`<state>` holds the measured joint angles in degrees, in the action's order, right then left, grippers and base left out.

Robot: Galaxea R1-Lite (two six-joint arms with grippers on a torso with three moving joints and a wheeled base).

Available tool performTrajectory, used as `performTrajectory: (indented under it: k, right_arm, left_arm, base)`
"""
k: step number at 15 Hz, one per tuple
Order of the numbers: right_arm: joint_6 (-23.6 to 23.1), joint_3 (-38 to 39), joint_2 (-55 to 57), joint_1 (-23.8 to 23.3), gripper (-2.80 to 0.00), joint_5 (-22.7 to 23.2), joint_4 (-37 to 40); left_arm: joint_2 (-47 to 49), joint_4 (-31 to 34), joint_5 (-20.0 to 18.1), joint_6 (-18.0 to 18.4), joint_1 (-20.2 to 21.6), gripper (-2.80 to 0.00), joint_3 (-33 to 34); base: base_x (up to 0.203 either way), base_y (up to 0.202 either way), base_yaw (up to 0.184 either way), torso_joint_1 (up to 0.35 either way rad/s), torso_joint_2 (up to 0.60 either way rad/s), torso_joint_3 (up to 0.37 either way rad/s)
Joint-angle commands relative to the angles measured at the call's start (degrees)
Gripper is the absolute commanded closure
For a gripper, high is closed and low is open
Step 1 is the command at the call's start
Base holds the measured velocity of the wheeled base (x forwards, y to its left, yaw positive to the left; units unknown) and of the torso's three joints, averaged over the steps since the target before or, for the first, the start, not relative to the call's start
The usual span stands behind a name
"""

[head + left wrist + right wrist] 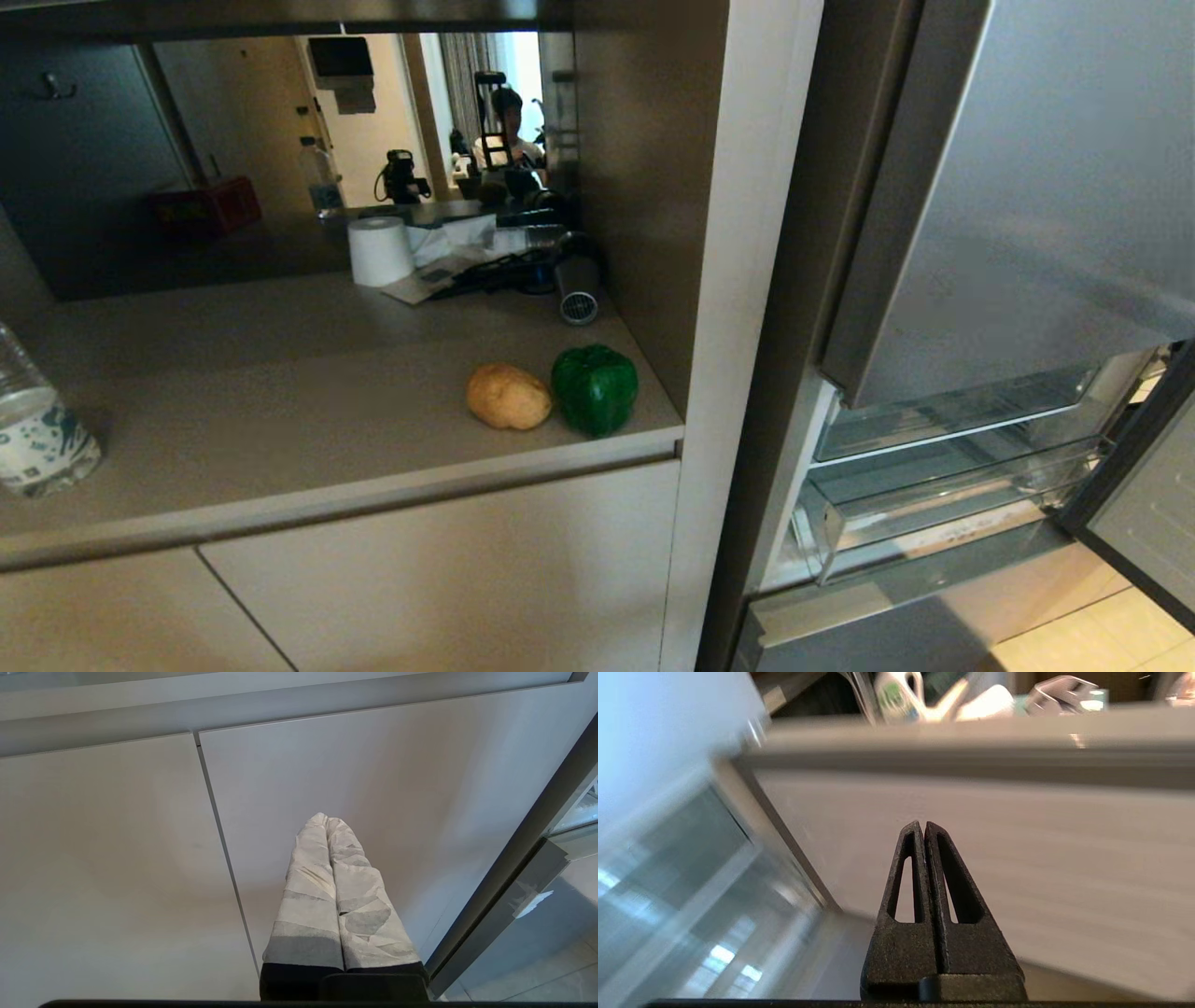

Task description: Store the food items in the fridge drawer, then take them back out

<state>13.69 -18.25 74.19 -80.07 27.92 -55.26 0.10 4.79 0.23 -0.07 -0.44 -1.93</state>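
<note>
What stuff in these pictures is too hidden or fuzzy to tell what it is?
- Head view: neither arm shows, so where the fingers are relative to the potato and green pepper is unknown.
- Head view: the water bottle is cut off by the left edge.
- Head view: the fridge drawer interior is partly hidden by the fridge door.
- Right wrist view: the things above the right gripper are too blurred to name.
</note>
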Motion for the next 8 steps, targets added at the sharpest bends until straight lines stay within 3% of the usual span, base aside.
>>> performTrajectory:
  k: [1, 8]
  right_arm:
    - [-4.7, 4.4, -4.1, -0.3, 0.0, 0.2, -0.4]
    - [-6.7, 7.5, -6.5, -0.4, 0.0, -0.2, -1.1]
  left_arm:
    - [0.0, 0.0, 0.0, 0.0, 0.0, 0.0, -0.1]
    - [0.0, 0.0, 0.0, 0.0, 0.0, 0.0, 0.0]
  base:
    - [0.0, 0.0, 0.0, 0.0, 0.0, 0.0]
    - [0.0, 0.0, 0.0, 0.0, 0.0, 0.0]
